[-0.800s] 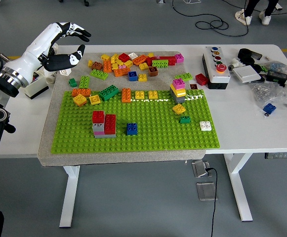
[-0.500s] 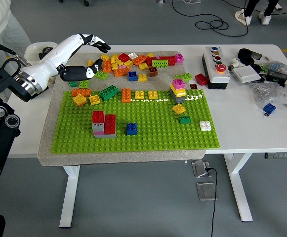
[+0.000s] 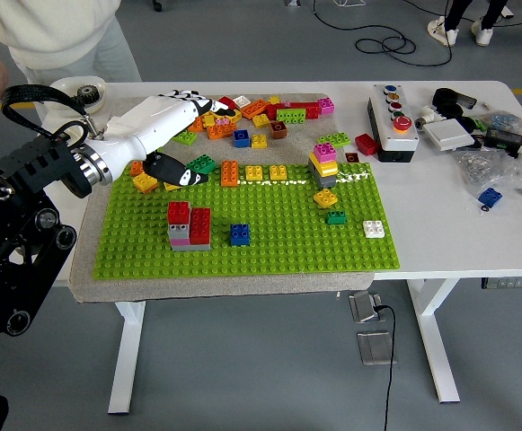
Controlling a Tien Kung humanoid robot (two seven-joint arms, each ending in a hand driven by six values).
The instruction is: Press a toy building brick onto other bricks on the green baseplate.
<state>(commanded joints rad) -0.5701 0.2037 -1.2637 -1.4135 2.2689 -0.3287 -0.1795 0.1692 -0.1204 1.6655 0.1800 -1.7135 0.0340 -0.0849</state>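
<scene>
Reaching left hand [image 3: 181, 135] hovers over baseplate [image 3: 269, 247] bricks [image 3: 189, 224].

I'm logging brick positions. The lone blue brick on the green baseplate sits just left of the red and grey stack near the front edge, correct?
Not quite. In the head view the blue brick sits just right of the red and grey stack, not left. The rest holds: it stands alone on the green baseplate, near the front edge.

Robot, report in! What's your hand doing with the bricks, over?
Left hand open, empty, reaching over the loose pile of coloured toy bricks. Right hand not in view. Green studded baseplate partly covered by the hand; red-and-grey brick stack waiting. Over.
</scene>
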